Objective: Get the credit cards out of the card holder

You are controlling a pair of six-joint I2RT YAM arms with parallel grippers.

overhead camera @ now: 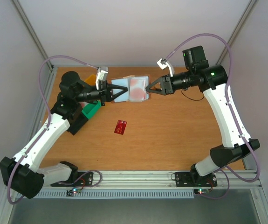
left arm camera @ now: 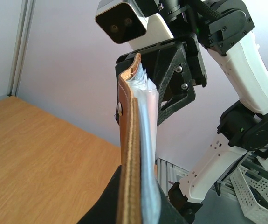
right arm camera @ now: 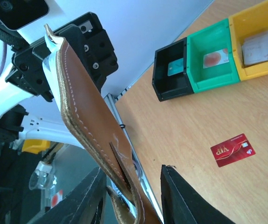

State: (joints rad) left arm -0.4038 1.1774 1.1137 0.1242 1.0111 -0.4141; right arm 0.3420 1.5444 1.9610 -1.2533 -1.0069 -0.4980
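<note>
Card holder (overhead camera: 131,88) hangs spread between my two arms above the table (overhead camera: 180,135). The overhead view shows its pale inside, my right wrist view only its brown back. My left gripper (overhead camera: 111,92) is clamped on its left end. The fingers of my right gripper (overhead camera: 147,87) stand apart astride the other edge. One red card (overhead camera: 121,126) lies on the table nearby.

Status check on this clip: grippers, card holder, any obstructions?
Left gripper shut on brown leather card holder, held off table. Right gripper open, straddling its edge. One red plastic card on wooden table. Nothing blocking.

three coloured bins (right arm camera: 213,80), wooden table (overhead camera: 171,135)
</note>
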